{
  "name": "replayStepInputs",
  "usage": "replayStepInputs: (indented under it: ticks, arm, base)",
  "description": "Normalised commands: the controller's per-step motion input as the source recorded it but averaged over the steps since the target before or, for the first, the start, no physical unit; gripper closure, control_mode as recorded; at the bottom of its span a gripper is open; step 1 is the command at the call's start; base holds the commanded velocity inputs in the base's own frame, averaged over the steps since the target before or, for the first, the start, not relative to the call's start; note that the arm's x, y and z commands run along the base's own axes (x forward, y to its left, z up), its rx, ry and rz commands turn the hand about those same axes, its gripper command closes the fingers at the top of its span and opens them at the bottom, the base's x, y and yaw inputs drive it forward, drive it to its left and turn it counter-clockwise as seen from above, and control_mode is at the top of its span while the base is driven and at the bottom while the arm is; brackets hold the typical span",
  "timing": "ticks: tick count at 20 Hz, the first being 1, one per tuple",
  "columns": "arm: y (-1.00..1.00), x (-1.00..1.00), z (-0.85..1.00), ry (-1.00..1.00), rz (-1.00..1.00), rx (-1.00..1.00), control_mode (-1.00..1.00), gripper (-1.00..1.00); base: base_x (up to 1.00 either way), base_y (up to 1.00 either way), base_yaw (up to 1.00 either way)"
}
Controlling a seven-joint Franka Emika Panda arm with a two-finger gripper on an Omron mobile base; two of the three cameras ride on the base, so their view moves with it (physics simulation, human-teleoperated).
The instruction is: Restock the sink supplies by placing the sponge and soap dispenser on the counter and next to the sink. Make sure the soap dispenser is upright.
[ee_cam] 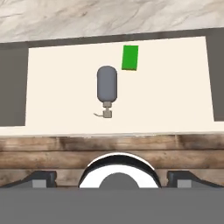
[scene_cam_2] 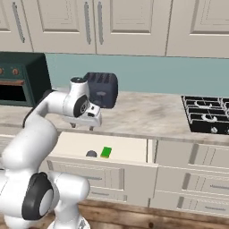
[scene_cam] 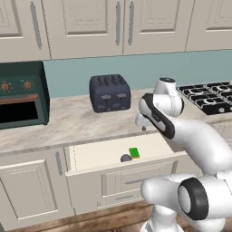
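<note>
A drawer [scene_cam: 93, 154] [scene_cam_2: 74, 144] [ee_cam: 61, 87] stands pulled open under a marbled top. The bright-green sponge [scene_cam: 134, 152] [scene_cam_2: 106, 152] [ee_cam: 130, 57] lies flat inside it. Just beside it the grey soap dispenser [scene_cam: 125, 158] [scene_cam_2: 91, 154] [ee_cam: 107, 85] lies on its side, pump nozzle toward the drawer's front. My gripper [scene_cam: 144, 128] [scene_cam_2: 83, 127] [ee_cam: 111, 177] hangs open above the drawer, pointing down, with nothing between its fingers and well clear of both items. The sink and its counter are out of view.
A dark blue toaster [scene_cam: 110, 93] [scene_cam_2: 100, 89] sits on the marbled top [scene_cam: 68, 122] behind my hand. A green toaster oven [scene_cam: 20, 95] stands at the left, a black gas stovetop [scene_cam: 208, 97] [scene_cam_2: 208, 114] at the right. Wall cabinets hang above.
</note>
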Motion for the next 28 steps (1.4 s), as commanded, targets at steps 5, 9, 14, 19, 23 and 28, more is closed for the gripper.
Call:
replayStepInputs:
  ticks: [5, 9, 14, 19, 23, 28]
  arm:
    - [-0.02, 0.68, -0.98, 0.20, 0.00, 0.09, -1.00, -1.00]
    - [0.00, 0.74, -0.60, 0.09, 0.00, 0.01, -1.00, -1.00]
    - [0.01, 0.63, -0.62, 0.11, 0.00, -0.01, -1.00, -1.00]
    - [0.00, 0.46, -0.49, 0.07, 0.00, -0.01, -1.00, -1.00]
    - [0.03, 0.10, -0.64, 0.08, 0.00, -0.02, -1.00, -1.00]
    - [0.04, 0.00, -0.73, 0.12, 0.00, 0.00, -1.00, -1.00]
  base:
    - [0.00, 0.00, 0.00]
    - [0.00, 0.00, 0.00]
    - [0.00, 0.00, 0.00]
    - [0.00, 0.00, 0.00]
    - [0.00, 0.00, 0.00]
    - [0.00, 0.00, 0.00]
